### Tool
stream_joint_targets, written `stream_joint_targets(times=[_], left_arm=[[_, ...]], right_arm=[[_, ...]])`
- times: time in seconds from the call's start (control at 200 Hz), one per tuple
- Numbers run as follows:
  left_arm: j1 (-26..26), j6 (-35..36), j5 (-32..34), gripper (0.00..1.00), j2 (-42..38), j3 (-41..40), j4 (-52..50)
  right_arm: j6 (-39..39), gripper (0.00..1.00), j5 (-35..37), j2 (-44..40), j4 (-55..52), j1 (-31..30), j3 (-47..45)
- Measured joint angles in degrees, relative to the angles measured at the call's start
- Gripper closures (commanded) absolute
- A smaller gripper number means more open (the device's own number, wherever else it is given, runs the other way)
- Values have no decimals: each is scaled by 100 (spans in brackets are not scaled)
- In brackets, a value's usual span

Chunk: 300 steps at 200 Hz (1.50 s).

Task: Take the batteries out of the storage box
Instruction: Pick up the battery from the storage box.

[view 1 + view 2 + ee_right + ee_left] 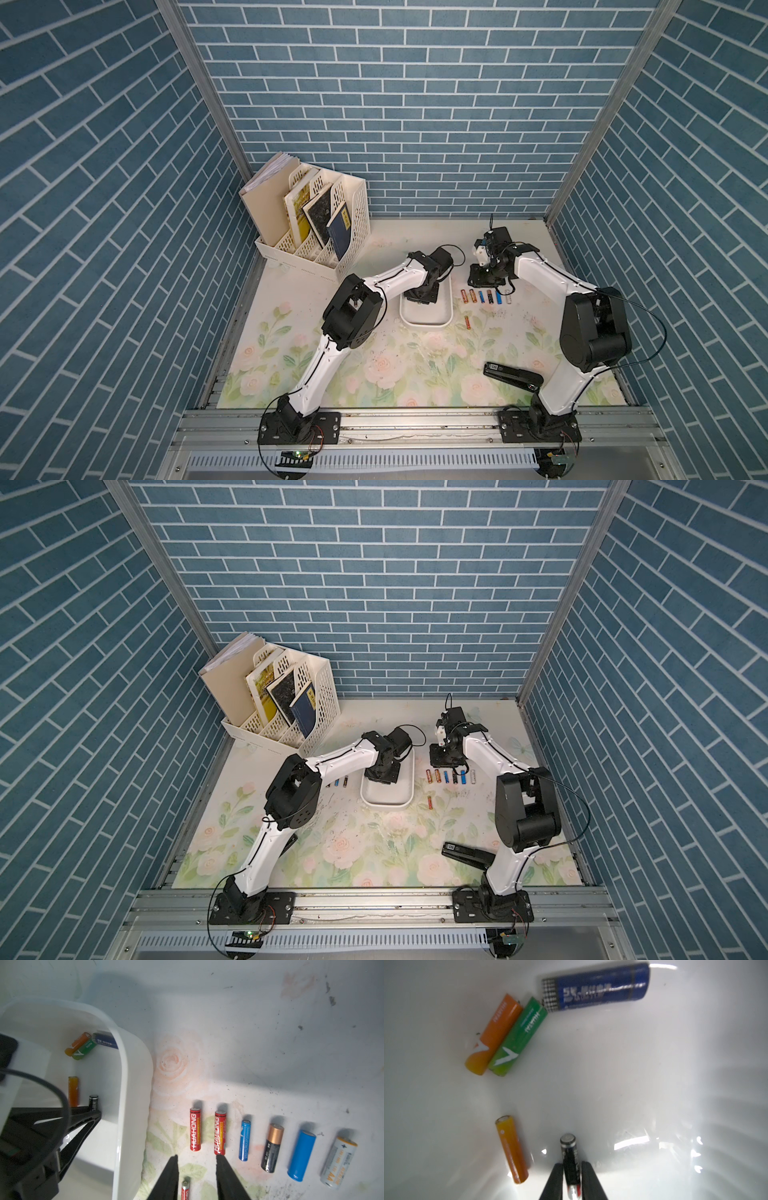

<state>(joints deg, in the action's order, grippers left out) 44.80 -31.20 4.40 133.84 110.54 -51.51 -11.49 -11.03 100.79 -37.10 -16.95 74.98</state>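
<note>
Left gripper (572, 1167) around battery (569, 1153) in box (426, 323)

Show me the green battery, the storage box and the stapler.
green battery (518, 1036): left wrist view, wrapper middle.
storage box (426, 324): in a top view, near rim.
stapler (513, 375): in a top view, body middle.

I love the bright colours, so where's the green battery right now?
In the left wrist view, the green battery lies inside the storage box, side by side against an orange battery, one end by the dark blue battery.
</note>
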Motion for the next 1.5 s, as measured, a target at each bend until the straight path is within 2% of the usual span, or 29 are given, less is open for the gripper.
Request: stream_joint_targets(times=[0.14, 0.5, 0.88, 1.075, 1.32, 1.5], left_arm=[[-9, 39, -59, 86, 2, 0, 35], [-44, 72, -385, 87, -192, -243, 175], [-254, -33, -774, 87, -1600, -960, 551], [-402, -127, -748, 86, -2406, -1672, 647], [-680, -273, -669, 86, -3541, -3040, 750], [-800, -385, -632, 85, -3967, -4015, 916]], right_arm=[[-2, 66, 20, -20, -31, 0, 0], [-7, 67, 2, -63, -42, 0, 7], [-24, 67, -15, -299, -63, 0, 7], [-28, 67, -22, -396, -63, -2, 7], [-31, 67, -17, -400, -61, -31, 2], [-70, 67, -20, -407, -61, -31, -46]])
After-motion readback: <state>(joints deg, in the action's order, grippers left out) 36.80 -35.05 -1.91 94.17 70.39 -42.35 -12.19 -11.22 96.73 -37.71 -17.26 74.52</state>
